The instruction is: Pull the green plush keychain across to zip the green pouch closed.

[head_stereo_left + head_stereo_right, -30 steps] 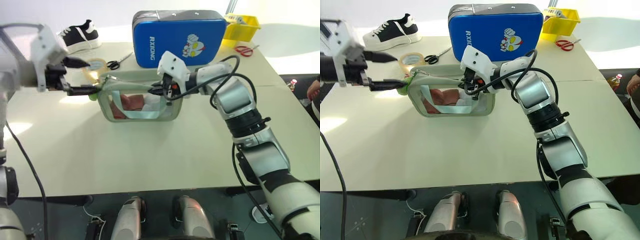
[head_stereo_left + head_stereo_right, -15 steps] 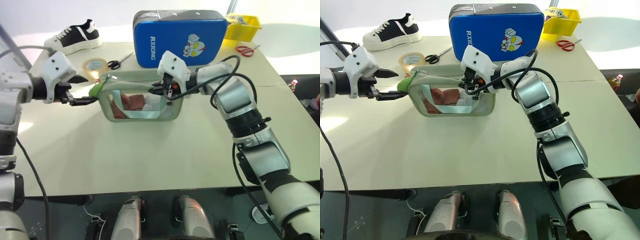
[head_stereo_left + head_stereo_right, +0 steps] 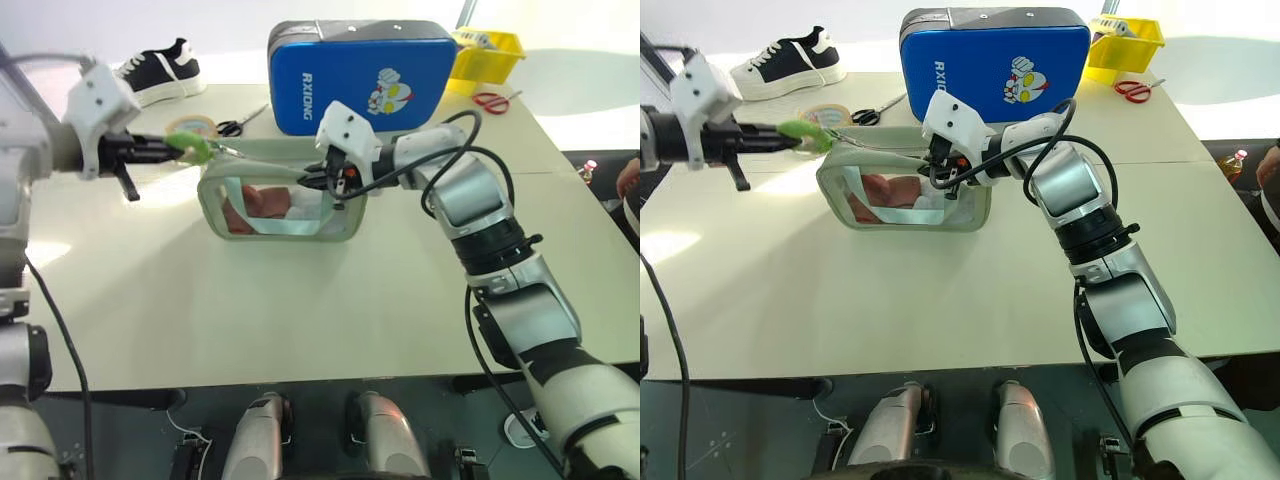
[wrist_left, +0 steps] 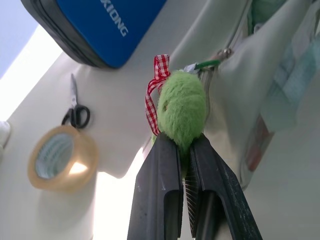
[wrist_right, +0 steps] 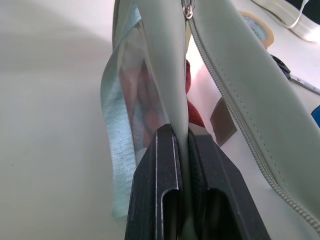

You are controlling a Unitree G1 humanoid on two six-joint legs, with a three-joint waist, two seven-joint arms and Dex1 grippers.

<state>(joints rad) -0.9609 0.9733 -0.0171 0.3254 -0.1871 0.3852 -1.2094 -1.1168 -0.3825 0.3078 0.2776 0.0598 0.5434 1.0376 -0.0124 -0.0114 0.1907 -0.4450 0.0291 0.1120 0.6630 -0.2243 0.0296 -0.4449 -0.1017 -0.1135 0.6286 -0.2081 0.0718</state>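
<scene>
Our right gripper (image 5: 182, 145) is clamped on the right end of the green pouch (image 3: 285, 205), which rests on the table (image 3: 300, 300) with its long axis and zipper running left to right. At the far left end our left gripper (image 4: 184, 145) is pinched shut on the green plush keychain (image 4: 182, 110). We judge the pull must run rightward along the zipper, toward our anchoring right gripper.

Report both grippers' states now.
Left gripper: shut on the green plush keychain.
Right gripper: shut on the green pouch edge.
</scene>
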